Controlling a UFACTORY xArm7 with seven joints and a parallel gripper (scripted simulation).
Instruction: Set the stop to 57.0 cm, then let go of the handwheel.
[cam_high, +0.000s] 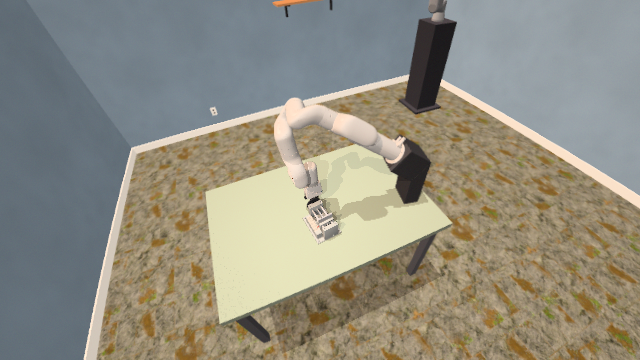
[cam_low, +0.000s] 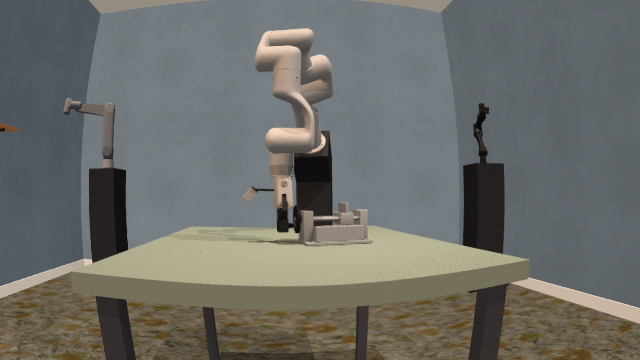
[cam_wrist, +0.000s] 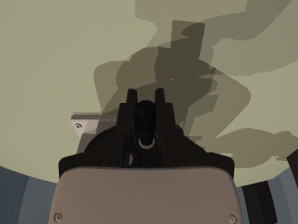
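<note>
pale green table (cam_high: 260, 270), four dark legs, patterned floor beneath. white arm (cam_high: 300, 120) reaching from a black pedestal (cam_high: 412, 172) at the far right corner, folded over and pointing straight down near the table's middle.

small grey stop fixture (cam_low: 335, 232) sitting about mid-table, nearer the pedestal side than the front edge: low base, two upright end blocks, a thin screw shaft between them, the stop block (cam_low: 344, 207) riding toward the end away from the wheel. dark handwheel (cam_low: 297, 218) mounted on the fixture's left end in the exterior view, standing on edge.

gripper (cam_low: 283, 220) down beside that wheel, fingers drawn close together and pinching something small and dark, most likely the wheel's crank handle; exact contact too small to make out. no scale readable, so the stop's setting cannot be told.

likely rigid metal throughout, nothing fragile. wheel probably light but stiff to turn through the screw, rim smooth and prone to slipping. best held by the protruding handle, squarely, then cranked round the shaft axis without pushing the light base across the table.
</note>
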